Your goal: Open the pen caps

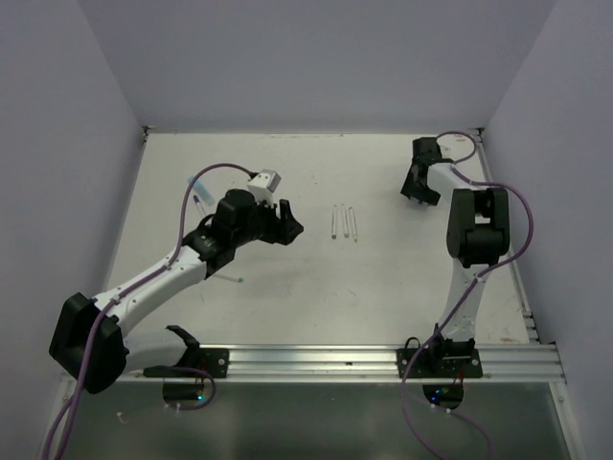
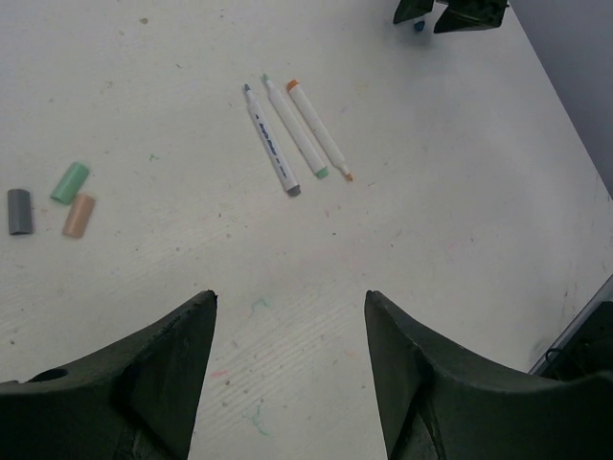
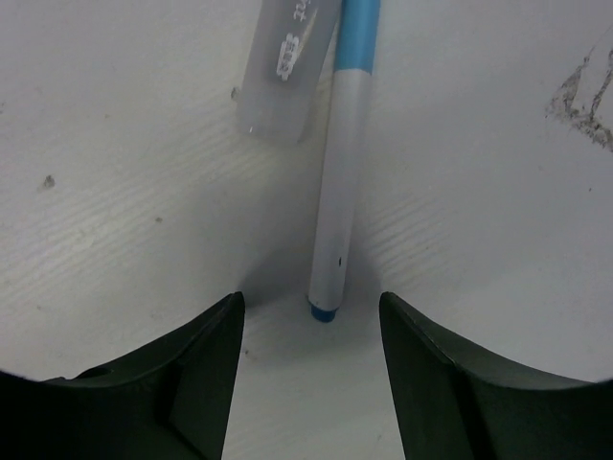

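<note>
Hovering over the white worktop (image 1: 383, 287), the left fingers (image 2: 196, 331) are spread wide and hold nothing. Three loose caps lie off at ten o'clock from them: a grey cap (image 2: 19, 211), a green cap (image 2: 70, 182) and an orange cap (image 2: 79, 215), close together. Three uncapped markers (image 2: 292, 144) lie side by side at three o'clock of the caps, well apart from them. Toward the worktop's one o'clock corner, the right fingers (image 3: 215, 364) are also released, straddling the blue-tipped end of a grey pen (image 3: 345, 163). A frosted printed tube (image 3: 287, 67) lies just beside that pen at nine o'clock.
</note>
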